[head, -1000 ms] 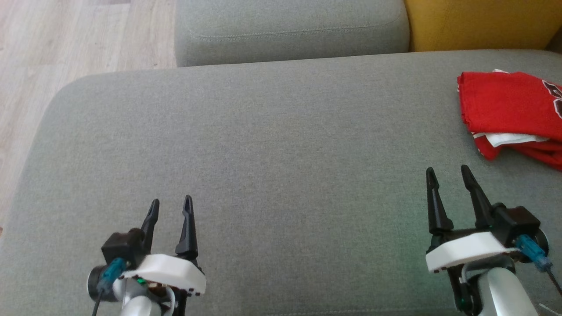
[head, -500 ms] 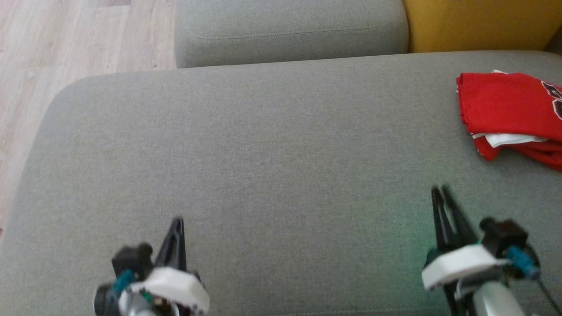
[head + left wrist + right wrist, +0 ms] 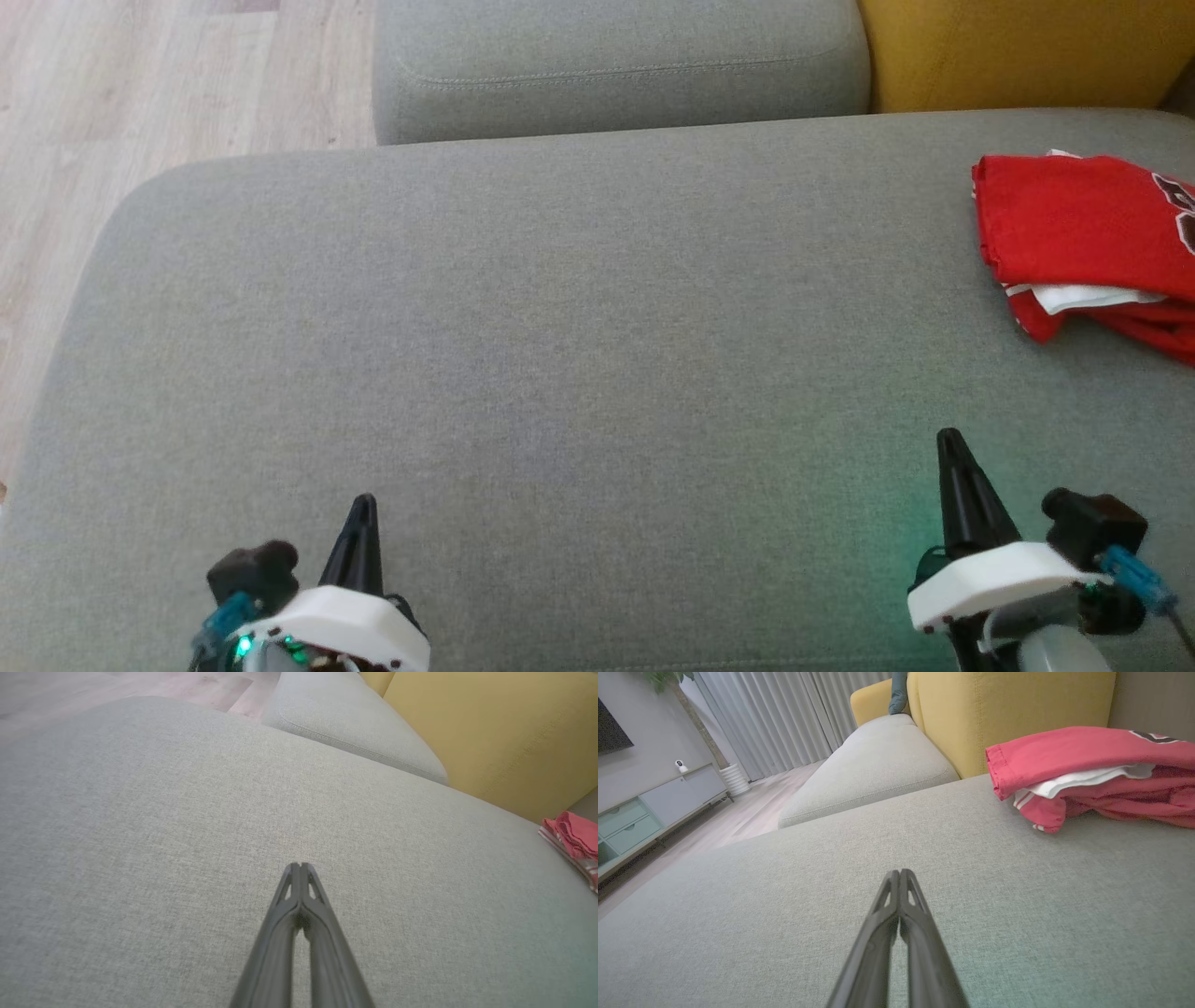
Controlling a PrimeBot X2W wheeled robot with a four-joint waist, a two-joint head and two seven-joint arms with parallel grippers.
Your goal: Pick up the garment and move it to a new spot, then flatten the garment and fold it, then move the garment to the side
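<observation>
The red garment (image 3: pixel 1074 219) is seen lying, apparently folded, at the far right of the grey seat cushion (image 3: pixel 560 327). The left gripper (image 3: pixel 362 509) and right gripper (image 3: pixel 950 443) are seen at the cushion's near edge, each with fingers pressed together on nothing.
</observation>
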